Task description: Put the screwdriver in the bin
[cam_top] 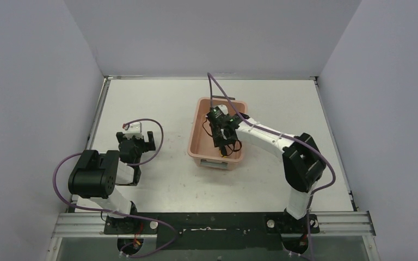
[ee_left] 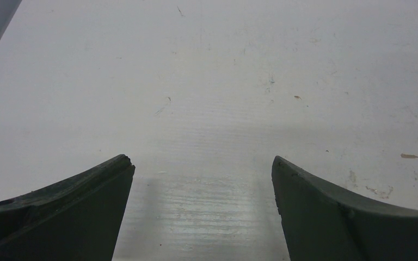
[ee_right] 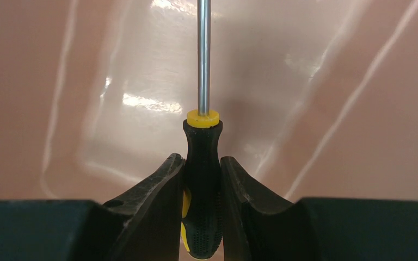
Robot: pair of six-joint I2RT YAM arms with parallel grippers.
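Counting what sits on the bench [cam_top: 283, 103], I get one screwdriver [ee_right: 202, 179] and one bin [cam_top: 195, 142]. There are two arms, with one pincer on each.

The bin stands a little right of centre, towards the far half of the bench, with its long sides running near to far. From above, the right arm [cam_top: 299, 163] reaches from the near right corner up and to the left. Its wrist is inside the outline of the bin.

On the right wrist camera, the right pincer [ee_right: 201, 160] is closed on the screwdriver. Both fingers press against the sides of the black handle, just behind the yellow collar. A strip of yellow shows on the handle lower down, between the fingers. The thin metal shaft points straight out from the pincer and runs off the top of that view, so I cannot see the tip. Glossy pink plastic fills everything behind it, which puts the screwdriver over the bin's interior. I cannot tell whether it touches the bin's floor or walls.

The left arm [cam_top: 95, 176] is folded on the left side, well apart from the bin. The left pincer [ee_left: 201, 163] is spread wide and holds nothing, with only scuffed white bench showing between its two dark fingers.
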